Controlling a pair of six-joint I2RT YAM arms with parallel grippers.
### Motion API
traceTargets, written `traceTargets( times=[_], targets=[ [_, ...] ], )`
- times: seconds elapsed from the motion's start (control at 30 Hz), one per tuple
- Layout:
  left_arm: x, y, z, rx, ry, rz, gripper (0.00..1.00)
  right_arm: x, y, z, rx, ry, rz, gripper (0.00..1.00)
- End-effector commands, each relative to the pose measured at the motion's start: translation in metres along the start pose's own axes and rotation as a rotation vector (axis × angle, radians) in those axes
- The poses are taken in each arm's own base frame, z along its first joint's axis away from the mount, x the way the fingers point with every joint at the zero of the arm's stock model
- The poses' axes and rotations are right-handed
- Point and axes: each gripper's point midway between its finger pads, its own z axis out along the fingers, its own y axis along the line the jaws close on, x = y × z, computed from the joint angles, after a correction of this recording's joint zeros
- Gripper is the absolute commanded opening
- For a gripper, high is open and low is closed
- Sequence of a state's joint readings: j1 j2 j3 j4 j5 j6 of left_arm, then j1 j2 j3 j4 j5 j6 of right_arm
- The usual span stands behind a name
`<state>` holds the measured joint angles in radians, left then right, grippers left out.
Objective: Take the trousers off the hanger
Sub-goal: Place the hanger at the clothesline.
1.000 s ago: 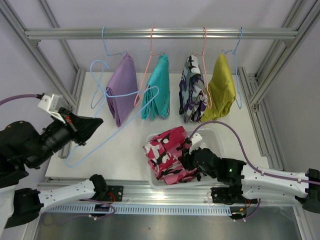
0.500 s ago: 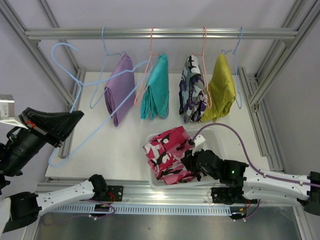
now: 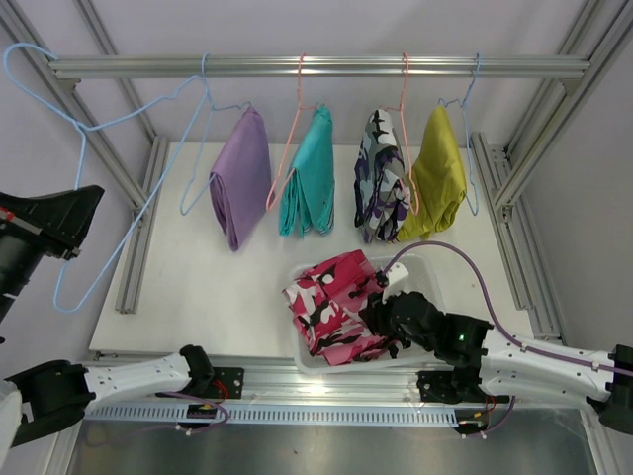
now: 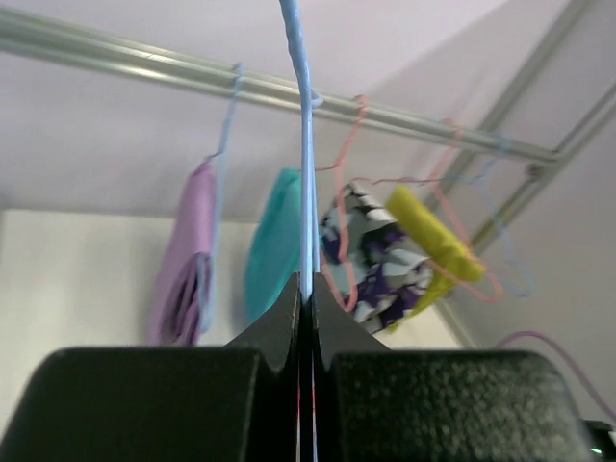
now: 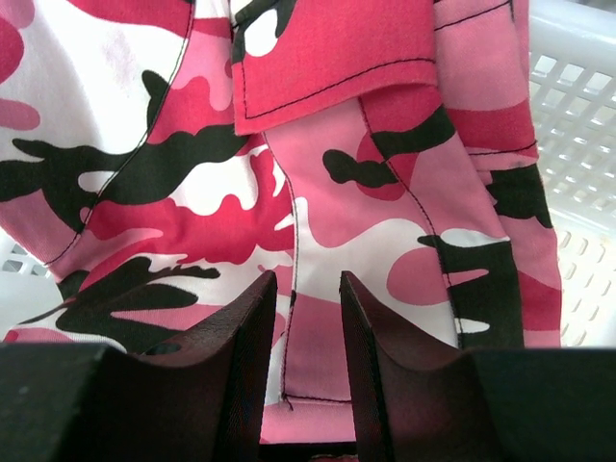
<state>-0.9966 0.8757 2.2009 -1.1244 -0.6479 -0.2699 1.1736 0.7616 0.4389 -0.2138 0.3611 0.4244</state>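
- We see the left jaws clenched on a blue hanger (image 4: pixel 308 192), raised at the left.
- Right jaws released, just above pink camouflage trousers (image 5: pixel 318 212) in the basket (image 5: pixel 577 125).

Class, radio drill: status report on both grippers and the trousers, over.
Left gripper shut on empty blue hanger. Right gripper open at pink camouflage trousers in white basket. No obstruction seen.
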Motion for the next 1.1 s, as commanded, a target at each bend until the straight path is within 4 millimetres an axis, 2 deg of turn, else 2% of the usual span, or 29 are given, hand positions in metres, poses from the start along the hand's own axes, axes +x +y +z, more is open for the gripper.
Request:
traceTargets(
  times=[0.0, 0.27, 0.47, 0.67, 0.8, 0.83, 0.93, 1.07],
  targets=[
    [0.028, 0.025, 0.015, -0.184, 0.100, 0.156, 0.00, -0.005, 0.002, 0.001, -0.018, -0.016, 0.008, 0.37],
    [0.042, 0.054, 0.010, -0.334, 0.167, 0.282, 0.00, 0.000, 0.000, 0.005, -0.020, 0.001, 0.010, 0.39],
    [0.043, 0.071, 0.004, -0.425, 0.160, 0.333, 0.00, 0.003, 0.000, 0.007, -0.029, 0.011, 0.011, 0.39],
    [0.059, 0.071, 0.016, -0.459, 0.204, 0.416, 0.00, 0.004, 0.000, 0.008, -0.027, 0.015, 0.013, 0.39],
    [0.079, 0.066, 0.035, -0.447, 0.219, 0.538, 0.01, 0.004, -0.001, 0.007, -0.026, 0.013, 0.013, 0.40],
    [0.077, 0.059, 0.042, -0.427, 0.185, 0.511, 0.01, 0.004, -0.001, 0.007, -0.027, 0.014, 0.015, 0.40],
    [0.072, 0.050, 0.047, -0.375, 0.161, 0.508, 0.00, 0.004, 0.000, 0.006, -0.034, 0.010, 0.019, 0.40],
    [0.075, 0.049, 0.058, -0.384, 0.181, 0.519, 0.00, 0.003, 0.002, 0.006, -0.050, 0.006, 0.019, 0.41]
  ],
)
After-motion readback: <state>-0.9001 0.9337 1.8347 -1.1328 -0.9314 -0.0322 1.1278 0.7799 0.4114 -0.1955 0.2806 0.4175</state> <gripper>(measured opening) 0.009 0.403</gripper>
